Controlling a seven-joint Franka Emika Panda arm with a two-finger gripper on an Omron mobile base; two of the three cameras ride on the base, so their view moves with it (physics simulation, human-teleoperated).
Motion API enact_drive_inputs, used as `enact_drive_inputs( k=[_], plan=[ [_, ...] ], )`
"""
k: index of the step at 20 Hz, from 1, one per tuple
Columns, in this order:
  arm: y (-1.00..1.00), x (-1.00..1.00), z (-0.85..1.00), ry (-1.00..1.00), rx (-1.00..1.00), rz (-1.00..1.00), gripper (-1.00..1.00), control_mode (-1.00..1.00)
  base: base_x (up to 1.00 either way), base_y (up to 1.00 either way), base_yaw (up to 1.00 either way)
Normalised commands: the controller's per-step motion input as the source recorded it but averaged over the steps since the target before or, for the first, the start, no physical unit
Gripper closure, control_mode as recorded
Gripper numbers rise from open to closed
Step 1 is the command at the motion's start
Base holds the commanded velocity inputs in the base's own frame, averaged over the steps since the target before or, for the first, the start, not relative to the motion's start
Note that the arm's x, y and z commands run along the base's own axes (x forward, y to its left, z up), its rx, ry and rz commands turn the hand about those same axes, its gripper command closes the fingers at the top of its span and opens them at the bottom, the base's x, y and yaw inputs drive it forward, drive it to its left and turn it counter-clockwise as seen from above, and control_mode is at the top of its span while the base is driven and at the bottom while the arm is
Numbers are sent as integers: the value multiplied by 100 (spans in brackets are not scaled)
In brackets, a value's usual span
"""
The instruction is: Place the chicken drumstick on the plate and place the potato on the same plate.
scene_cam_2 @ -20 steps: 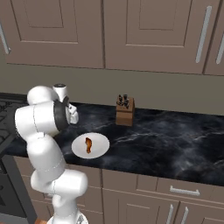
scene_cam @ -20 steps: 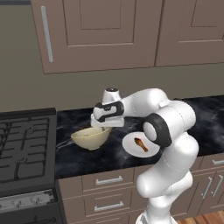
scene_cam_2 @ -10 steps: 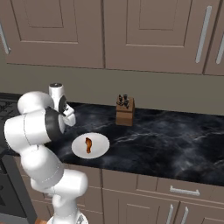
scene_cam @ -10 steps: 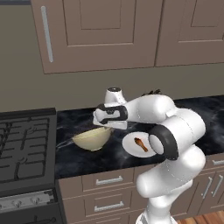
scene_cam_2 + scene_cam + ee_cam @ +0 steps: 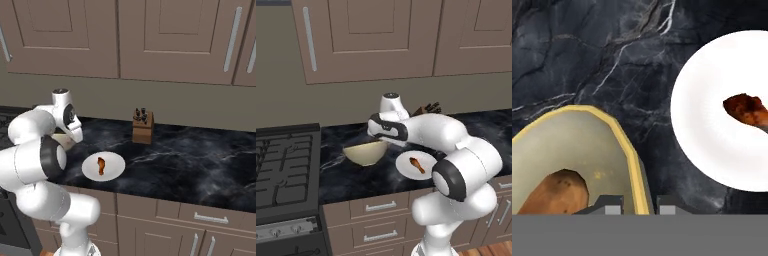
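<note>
You're in a home kitchen. The claw (image 5: 639,202) hangs over a black marble counter (image 5: 200,155), with brown wall cabinets (image 5: 371,35) above it and drawers (image 5: 381,206) with metal handles below. Off to its stove side sits a gas cooktop (image 5: 281,165); on its far side a wooden knife block (image 5: 143,126) stands against the wall.
</note>
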Motion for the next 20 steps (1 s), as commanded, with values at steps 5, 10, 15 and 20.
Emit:
enact_drive_inputs(
  k=[5, 10, 15, 20],
  plan=[
    [0, -51, 30, -2, 7, -35, 100, -100, 0, 0, 0],
    [0, -79, 14, -15, 7, -43, 100, -100, 0, 0, 0],
    [0, -91, 2, -22, 6, -51, 100, -100, 0, 0, 0],
    [0, -83, 4, -18, 10, -55, 100, -100, 0, 0, 0]
  ],
)
